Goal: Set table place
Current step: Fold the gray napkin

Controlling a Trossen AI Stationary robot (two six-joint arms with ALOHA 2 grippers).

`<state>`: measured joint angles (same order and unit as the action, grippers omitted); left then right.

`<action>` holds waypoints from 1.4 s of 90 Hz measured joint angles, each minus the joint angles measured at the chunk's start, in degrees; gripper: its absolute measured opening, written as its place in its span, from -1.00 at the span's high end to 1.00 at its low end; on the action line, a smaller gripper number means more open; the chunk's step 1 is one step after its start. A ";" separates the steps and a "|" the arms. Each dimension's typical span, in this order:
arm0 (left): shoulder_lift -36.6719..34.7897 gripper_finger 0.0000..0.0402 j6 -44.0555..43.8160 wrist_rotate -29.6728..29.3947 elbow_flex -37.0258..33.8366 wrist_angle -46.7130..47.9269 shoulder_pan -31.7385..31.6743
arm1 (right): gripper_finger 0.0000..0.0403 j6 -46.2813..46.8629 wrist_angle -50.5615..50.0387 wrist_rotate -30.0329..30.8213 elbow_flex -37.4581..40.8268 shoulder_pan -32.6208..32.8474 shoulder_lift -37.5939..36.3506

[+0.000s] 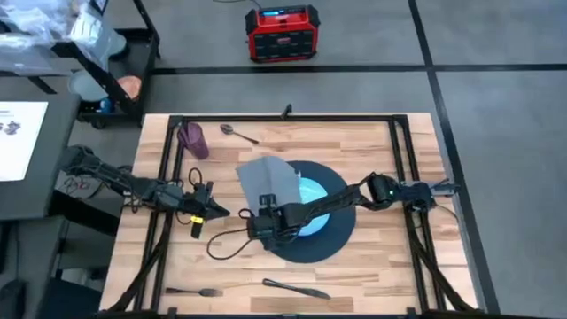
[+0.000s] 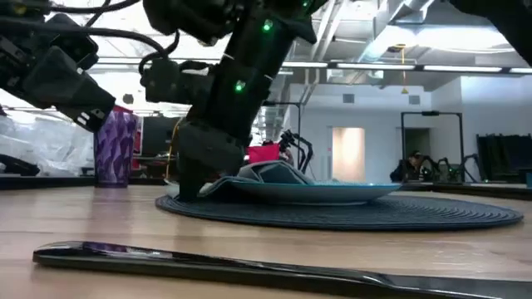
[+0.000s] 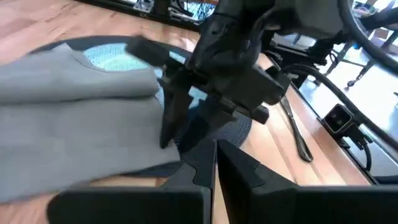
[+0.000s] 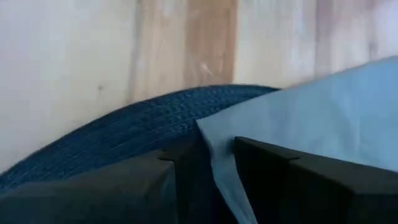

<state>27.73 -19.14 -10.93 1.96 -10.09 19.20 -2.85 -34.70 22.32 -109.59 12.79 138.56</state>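
Observation:
On the table (image 1: 381, 266) lies the place, a round dark mat (image 1: 332, 237), with a light blue plate (image 1: 312, 190) on it. A grey napkin (image 1: 266, 180) is spread over the plate's left part and over the mat's left rim. My right arm reaches across the mat from the right. Its gripper (image 1: 254, 221) points down at the napkin's near left corner and is open over it. My left gripper (image 1: 217, 213) hovers shut just left of the mat, holding nothing. The left wrist view looks at the napkin (image 3: 74, 124) and the right gripper (image 3: 171, 124). My right gripper has the napkin's corner (image 4: 214, 152) between its two open fingers, which come from above and point down at the mat's left rim (image 4: 124, 137). The rest of the napkin (image 2: 266, 173) lies slack on the plate (image 2: 332, 193) and the mat.
A purple cup (image 1: 193, 139) and a spoon (image 1: 237, 133) stand at the far left of the table. A fork (image 1: 193, 291) and a knife (image 1: 297, 288) lie along the near edge. A black cable loop (image 1: 226, 244) hangs near the mat's left side.

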 joint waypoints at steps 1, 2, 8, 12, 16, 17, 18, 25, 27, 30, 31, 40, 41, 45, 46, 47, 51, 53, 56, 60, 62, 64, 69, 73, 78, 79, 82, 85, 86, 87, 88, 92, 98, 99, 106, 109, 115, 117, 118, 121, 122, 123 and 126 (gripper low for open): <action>0.00 1.00 -0.02 0.00 0.00 0.05 0.00 | 0.50 0.02 0.16 0.22 -0.02 0.01 0.09; 0.00 1.00 -0.07 -0.01 0.00 0.10 0.00 | 0.50 0.06 0.28 0.41 -0.02 0.01 0.13; 0.02 1.00 -0.47 0.01 0.00 0.44 0.00 | 0.51 1.27 0.66 0.96 -0.02 0.00 0.18; 0.00 1.00 -0.52 0.01 0.00 0.33 0.00 | 0.54 1.73 0.98 1.27 -0.01 -0.10 0.22; 0.01 1.00 -0.56 0.01 0.00 0.35 0.00 | 0.57 2.16 1.38 1.92 0.04 -0.18 0.11; 0.02 1.00 -0.57 0.01 0.00 0.35 0.00 | 0.58 2.22 1.46 2.17 0.06 -0.21 0.07; 0.02 1.00 -0.59 0.01 0.00 0.35 0.00 | 0.59 2.25 1.52 2.43 0.08 -0.26 0.02; 0.00 1.00 -0.61 0.01 0.00 0.30 0.00 | 0.66 2.23 1.96 3.43 0.16 -0.66 -0.02; 0.00 1.00 -0.61 0.01 0.00 0.29 0.00 | 0.68 2.25 1.99 3.42 0.14 -0.88 -0.02; 0.01 1.00 -0.61 0.01 0.00 0.35 0.00 | 0.72 2.39 1.68 3.13 0.03 -1.26 -0.02; 0.02 1.00 -0.61 0.01 0.00 0.35 0.00 | 0.73 2.42 1.56 3.02 0.00 -1.40 -0.02; 0.00 1.00 -0.77 0.04 0.00 0.31 0.00 | 0.81 2.54 0.84 2.24 -0.14 -2.27 0.35; 0.00 1.00 -0.86 0.05 0.00 0.34 0.00 | 0.82 2.70 0.79 2.26 -0.16 -2.40 0.36; 0.02 1.00 -1.05 0.09 0.00 0.40 0.00 | 0.86 3.28 0.61 2.26 -0.17 -2.67 0.38; 0.02 1.00 -1.06 0.10 0.00 0.39 0.00 | 0.87 3.49 0.54 2.27 -0.17 -2.76 0.38; 0.02 1.00 -1.07 0.12 0.00 0.39 0.00 | 0.88 3.72 0.50 2.27 -0.17 -2.85 0.38; 0.00 1.00 -1.07 0.13 0.00 0.33 0.00 | 0.94 4.60 0.46 2.26 -0.17 -3.21 0.38; 0.00 1.00 -1.07 0.14 0.00 0.38 0.00 | 0.96 4.95 0.46 2.26 -0.17 -3.32 0.38; 0.02 1.00 -1.07 0.14 0.00 0.40 0.00 | 0.98 5.65 0.46 2.28 -0.17 -3.50 0.40; 0.02 1.00 -1.07 0.13 0.00 0.39 0.00 | 0.99 6.55 0.46 2.57 -0.17 -3.77 0.40; 0.01 1.00 -1.07 0.12 0.00 0.37 0.00 | 0.99 7.05 0.46 2.93 -0.17 -3.90 0.40; 0.00 1.00 -1.06 0.14 0.00 0.36 0.00 | 0.99 7.40 0.44 3.23 -0.17 -4.01 0.40; 0.02 1.00 -1.03 0.14 0.00 0.39 0.00 | 1.00 7.96 0.51 3.59 -0.17 -4.29 0.33; 0.02 1.00 -1.03 0.13 0.00 0.39 0.00 | 1.00 8.63 1.14 3.81 -0.17 -4.34 0.33; 0.01 1.00 -1.03 0.12 0.00 0.38 0.00 | 1.00 8.90 2.43 5.08 -0.17 -4.34 0.33; 0.02 1.00 -1.03 0.12 0.00 0.39 0.00 | 1.00 8.90 2.66 5.35 -0.17 -4.34 0.33; 0.02 1.00 -0.97 0.12 0.00 0.39 0.00 | 1.00 8.87 2.81 6.05 -0.40 -4.31 0.27; 0.02 1.00 -0.92 0.12 0.00 0.38 0.00 | 1.00 8.85 3.25 6.67 -0.82 -4.27 0.25; 0.01 1.00 -0.91 0.12 0.00 0.37 0.00 | 1.00 8.84 3.55 6.82 -1.00 -4.27 0.25; 0.00 1.00 -0.90 0.12 0.00 0.37 0.00 | 1.00 8.83 3.89 6.98 -1.19 -4.27 0.24; 0.00 1.00 -0.90 0.12 0.00 0.37 0.00 | 1.00 8.85 4.31 7.22 -1.39 -4.26 0.18; 0.00 1.00 -0.90 0.12 0.00 0.37 0.00 | 1.00 8.83 5.46 7.93 -2.03 -4.22 0.01; 0.00 1.00 -0.88 0.12 0.00 0.31 0.00 | 1.00 8.38 6.35 8.70 -3.36 -4.38 -0.10; 0.00 1.00 -0.88 0.12 0.00 0.31 0.00 | 1.00 8.20 6.56 8.81 -3.60 -4.42 -0.10; 0.00 1.00 -0.90 0.12 0.00 0.33 0.00 | 1.00 7.52 7.12 9.29 -5.22 -4.69 -0.10; 0.00 1.00 -0.92 0.12 0.00 0.42 0.00 | 1.00 7.51 7.49 9.69 -5.82 -4.77 -0.10; 0.00 1.00 -0.94 0.12 0.00 0.46 0.00 | 1.00 7.40 8.11 10.83 -7.05 -4.88 -0.10; 0.00 1.00 -0.94 0.12 0.00 0.46 0.00 | 1.00 7.33 8.31 10.96 -7.50 -4.92 -0.10; 0.00 1.00 -0.94 0.12 0.00 0.46 0.00 | 1.00 7.31 8.44 10.97 -7.74 -4.95 -0.10; 0.00 1.00 -0.94 0.12 0.00 0.46 0.00 | 1.00 7.12 8.98 10.84 -8.39 -5.08 -0.10; 0.00 1.00 -0.91 0.12 0.00 0.46 0.00 | 1.00 7.11 9.21 10.81 -8.59 -5.10 -0.10; 0.00 1.00 -0.90 0.12 0.00 0.47 0.00 | 1.00 7.06 9.46 10.79 -8.77 -5.11 -0.10; 0.00 1.00 -0.90 0.12 0.00 0.48 0.00 | 1.00 6.91 10.32 10.57 -9.21 -5.10 -0.10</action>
<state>27.73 -20.03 -10.81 1.96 -9.61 19.20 4.06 -24.38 32.89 -118.80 7.68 138.45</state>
